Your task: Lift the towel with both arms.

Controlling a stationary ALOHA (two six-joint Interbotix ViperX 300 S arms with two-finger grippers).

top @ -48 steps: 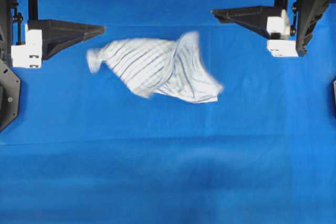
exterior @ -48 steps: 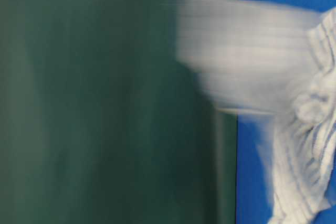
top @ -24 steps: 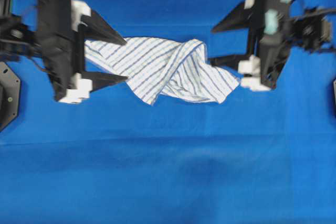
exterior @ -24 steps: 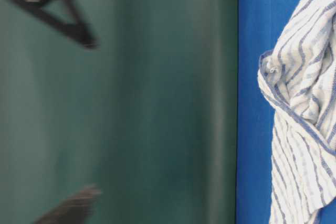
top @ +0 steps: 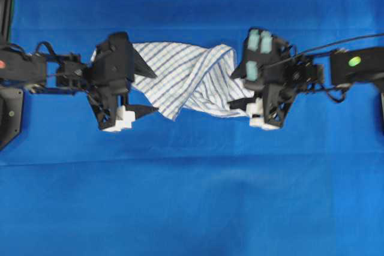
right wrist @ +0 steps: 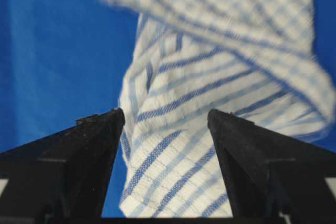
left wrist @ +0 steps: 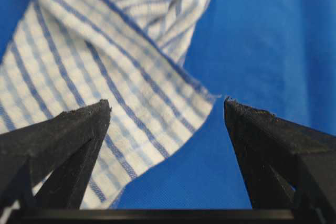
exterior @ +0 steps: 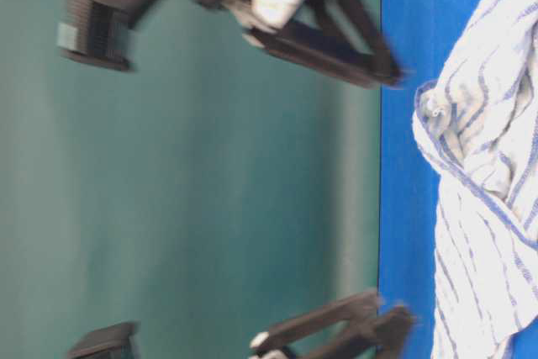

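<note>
The towel point(top: 186, 79), white with blue and grey stripes, lies twisted and bunched on the blue sheet point(top: 192, 196). My left gripper point(top: 155, 93) is open at its left end. In the left wrist view the towel point(left wrist: 105, 51) lies under the left finger, and a corner reaches into the gap of the gripper point(left wrist: 167, 103). My right gripper point(top: 233, 91) is open over the right end. In the right wrist view the towel point(right wrist: 210, 51) fills the gap between the fingers of the gripper point(right wrist: 165, 113). Neither gripper holds anything.
The blue sheet covers the whole table. Black arm bases stand at the left edge point(top: 9, 109) and the right edge point(top: 360, 67). In the table-level view the towel point(exterior: 483, 166) lies on the sheet, with blurred black fingers point(exterior: 336, 48) beside it against a green backdrop.
Both arms have come almost straight down from high above the table to over the towel's two ends. The towel has settled on the sheet and now lies still. Both grippers stayed open.
</note>
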